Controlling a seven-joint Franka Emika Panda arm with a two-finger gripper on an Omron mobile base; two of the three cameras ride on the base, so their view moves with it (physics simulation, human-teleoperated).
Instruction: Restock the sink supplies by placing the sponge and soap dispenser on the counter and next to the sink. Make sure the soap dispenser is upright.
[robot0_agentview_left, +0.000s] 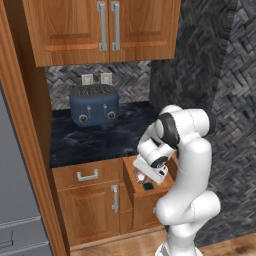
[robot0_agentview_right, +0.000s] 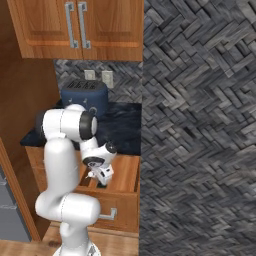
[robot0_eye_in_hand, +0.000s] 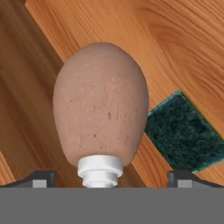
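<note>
Toaster (robot0_agentview_left: 94, 105): dark blue, on the table (robot0_agentview_left: 115, 137) well up and left of the tool, under the wooden wall cabinets (robot0_agentview_left: 102, 27).
Open drawer (robot0_agentview_left: 131, 175): wooden, pulled out below the table edge; the arm reaches down into it.
Tool (robot0_eye_in_hand: 107, 186): inside the drawer, fingertips (robot0_eye_in_hand: 41, 178) spread wide apart on either side of the bottle's pump, touching nothing; released.
Soap dispenser (robot0_eye_in_hand: 101, 118): brown-pink rounded bottle lying on the drawer floor between the fingers, white pump toward the tool.
Sponge (robot0_eye_in_hand: 186, 133): dark green pad just right of the bottle, flat on the drawer floor; in the left base view a small dark square (robot0_agentview_left: 148, 187).
Right base view: the hand hides most of the bottle.
</note>
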